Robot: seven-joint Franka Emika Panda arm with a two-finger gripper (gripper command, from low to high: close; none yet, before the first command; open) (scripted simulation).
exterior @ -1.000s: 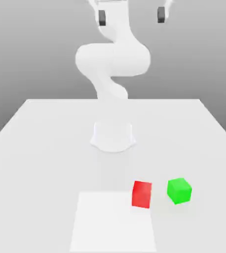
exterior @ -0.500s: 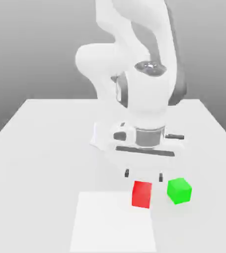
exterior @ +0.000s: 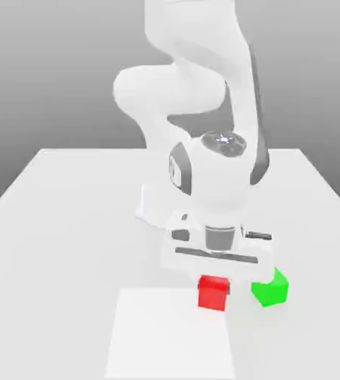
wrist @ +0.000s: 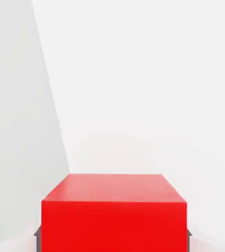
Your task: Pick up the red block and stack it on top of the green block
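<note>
A white desk [exterior: 69,223] spreads under a plain grey backdrop [exterior: 47,74] (darker toward the top). On the desk lies a slightly brighter white square patch [exterior: 158,341], flat against the surface, reaching the near edge and sitting about midway between the desk's side edges.

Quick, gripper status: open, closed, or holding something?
Gripper: closed on the red block, fingers against its two sides; block sits on the table.
</note>
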